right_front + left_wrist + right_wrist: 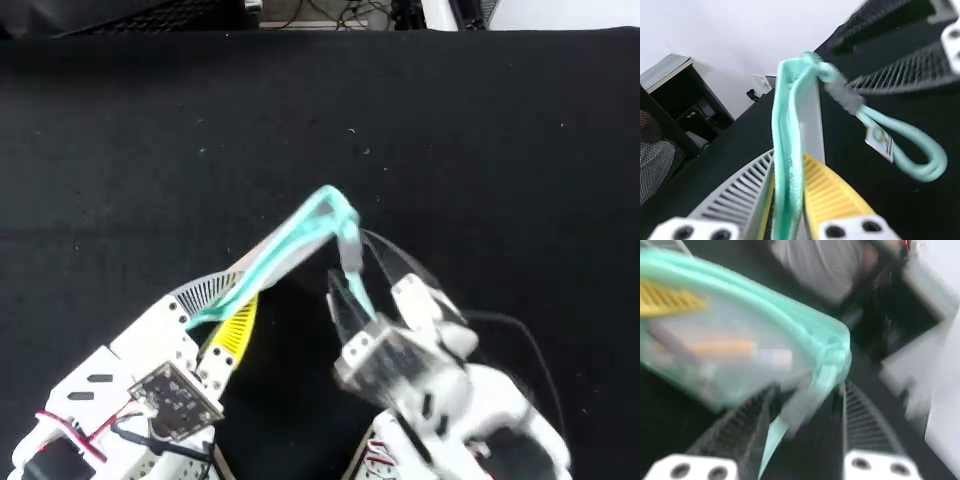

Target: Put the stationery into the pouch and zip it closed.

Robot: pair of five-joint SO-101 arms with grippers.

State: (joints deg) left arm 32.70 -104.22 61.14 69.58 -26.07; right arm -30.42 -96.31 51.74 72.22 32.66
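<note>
My left arm sits at about 7 o'clock on the black table. My left claw is pinching the pouch along its edge. In my left wrist view the grey finger presses one face and the yellow finger the other, with the teal zip band squeezed between them.

From that grip the pouch stands on edge with its teal side turned up. It runs toward 1 o'clock and its far corner ends near the middle of the table. I cannot tell whether its lower edge touches the cloth.

Through the clear wall I see an orange pen lying lengthwise inside, beside other blurred pieces I cannot name.

At the pouch's far corner hangs the teal pull strap, a loop carrying a small tag. In the high view it trails toward 5 o'clock.

My right arm comes in from about 5 o'clock. My right claw is just beside that corner with its dark ribbed fingers spread apart. The pull strap lies in the gap between them. The blur keeps me from saying whether either finger touches it.
</note>
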